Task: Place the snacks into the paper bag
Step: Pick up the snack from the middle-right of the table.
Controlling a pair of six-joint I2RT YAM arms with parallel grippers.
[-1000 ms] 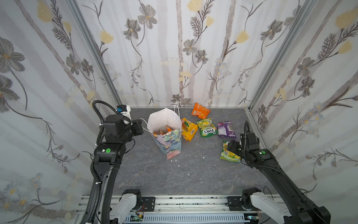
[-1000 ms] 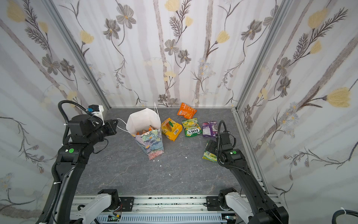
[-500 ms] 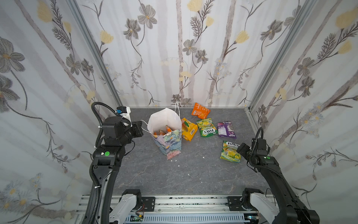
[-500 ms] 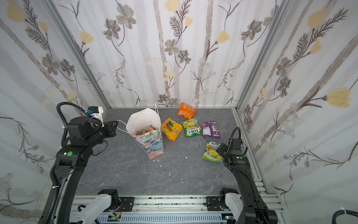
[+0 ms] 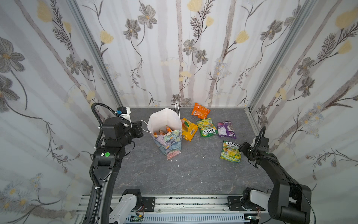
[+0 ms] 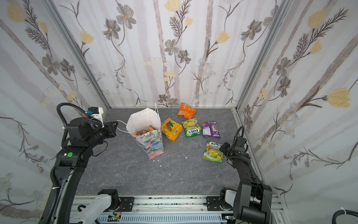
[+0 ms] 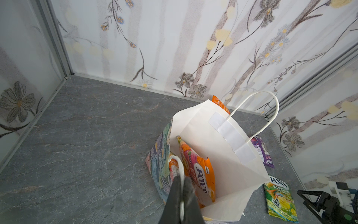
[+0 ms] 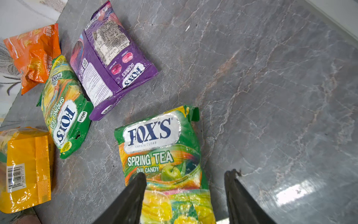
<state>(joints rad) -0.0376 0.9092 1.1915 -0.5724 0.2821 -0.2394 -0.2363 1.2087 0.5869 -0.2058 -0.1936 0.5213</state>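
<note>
— Green Spring Tea packet (image 8: 160, 155) lies flat right under the right gripper (image 8: 187, 173). Jaws are apart, gripping nothing: one finger (image 8: 131, 197) over its face, the other on bare table (image 8: 271, 97) past its edge.
— Long axis?
— Roughly along the fingers, so they'd pinch across its width. Farther off stands the paper bag (image 5: 168, 141), mouth up, with the left gripper (image 7: 181, 180) clamped on its cord handle (image 7: 177, 161).

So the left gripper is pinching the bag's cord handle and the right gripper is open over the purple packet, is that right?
Not quite. The left gripper is shut on the paper bag's cord handle, but the right gripper is open over the green Spring Tea packet, not the purple packet, which lies apart from it. The right wrist view shows this.
</note>
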